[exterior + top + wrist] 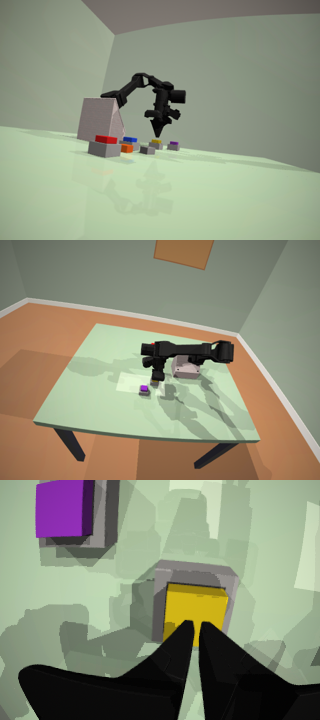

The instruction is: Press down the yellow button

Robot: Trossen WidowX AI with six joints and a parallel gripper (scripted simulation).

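Empty gripper [157, 136], jaws pinched together, hung above the mid-table yellow button [195, 615], apparently untouched; its rigid, spring-loaded cap wanted central pressing.

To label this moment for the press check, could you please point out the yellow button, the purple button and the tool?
yellow button [196, 608]: wrist view, on its yellow cap.
purple button [63, 507]: wrist view, on the middle of its purple cap.
tool [157, 135]: exterior view, at the closed tips just above the yellow button.
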